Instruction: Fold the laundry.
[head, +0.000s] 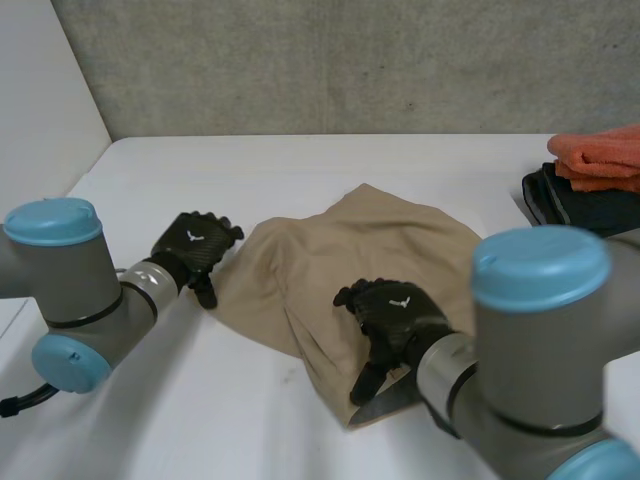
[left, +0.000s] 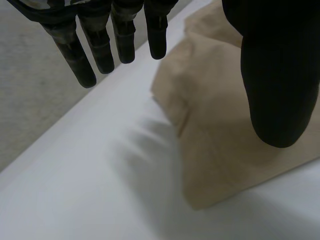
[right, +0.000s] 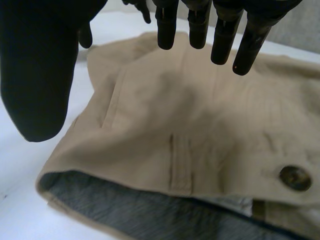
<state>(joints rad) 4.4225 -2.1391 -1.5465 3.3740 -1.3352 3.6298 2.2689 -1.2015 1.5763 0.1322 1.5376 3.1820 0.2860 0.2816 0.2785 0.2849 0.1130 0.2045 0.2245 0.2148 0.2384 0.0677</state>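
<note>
I note the left hand (head: 195, 250) released, fingers straight, beside the crumpled tan cotton trousers (head: 350, 245); the right hand (head: 395, 318), likewise released, is over their waistband (right: 215, 165).

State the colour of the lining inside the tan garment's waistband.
The lining is grey; the right wrist view shows it best.

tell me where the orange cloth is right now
In the head view the orange cloth lies folded at the far right edge of the table, on top of a black item, beyond and to the right of the beige garment.
</note>
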